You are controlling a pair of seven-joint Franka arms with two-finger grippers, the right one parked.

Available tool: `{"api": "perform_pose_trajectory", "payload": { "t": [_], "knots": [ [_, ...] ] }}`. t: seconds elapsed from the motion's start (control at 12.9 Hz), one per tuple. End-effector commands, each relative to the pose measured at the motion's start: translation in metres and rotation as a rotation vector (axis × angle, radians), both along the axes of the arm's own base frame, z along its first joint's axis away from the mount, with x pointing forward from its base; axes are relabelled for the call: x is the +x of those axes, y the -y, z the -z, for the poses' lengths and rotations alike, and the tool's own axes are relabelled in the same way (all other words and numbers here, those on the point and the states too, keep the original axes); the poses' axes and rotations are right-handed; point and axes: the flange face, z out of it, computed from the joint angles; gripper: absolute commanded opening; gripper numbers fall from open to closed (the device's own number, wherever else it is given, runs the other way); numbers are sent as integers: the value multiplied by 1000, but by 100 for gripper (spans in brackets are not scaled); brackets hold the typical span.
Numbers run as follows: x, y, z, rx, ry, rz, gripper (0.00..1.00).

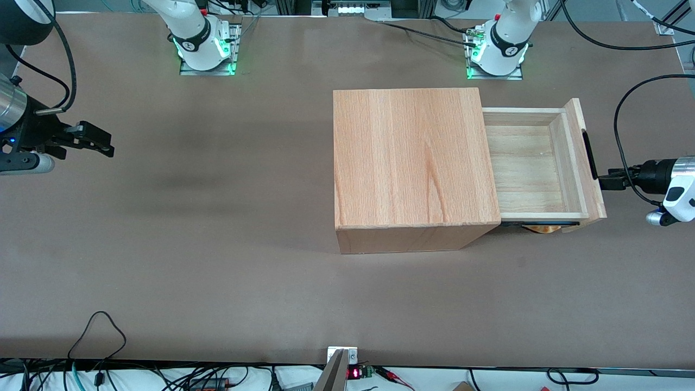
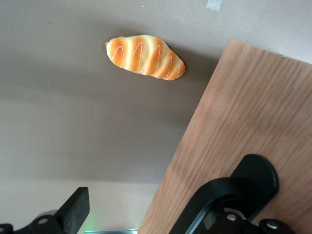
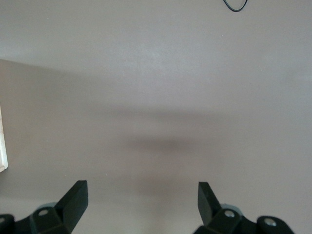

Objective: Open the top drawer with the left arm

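beside the handle [image 1: 590, 154] of the open top drawer [image 1: 535, 163] hangs the spread pincer [image 1: 607, 180].

broad brown table [image 1: 217, 260], evenly lit.

We see the wooden cabinet [image 1: 412, 157] just past frame centre in the front view, on the brown table [image 1: 190, 244]. A striped orange bread roll [image 2: 145, 57], probably a toy, lies on the table near it. A black cable loop [image 1: 100, 326] sits at the lower edge.

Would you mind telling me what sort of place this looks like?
Probably a robotics lab: the left arm with its open claw at the pulled-out drawer of a cabinet, and cables at the table edge.
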Motion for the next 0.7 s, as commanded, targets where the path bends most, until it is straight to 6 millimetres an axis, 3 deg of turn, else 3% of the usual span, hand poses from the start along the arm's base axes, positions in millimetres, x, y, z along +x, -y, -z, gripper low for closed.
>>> {"api": "perform_pose_trajectory", "payload": {
  "t": [0.0,0.62],
  "knots": [
    [19,-2,-7,44,22,-21,100],
    [23,6,-37,32,16,6,100]
  ]
}}
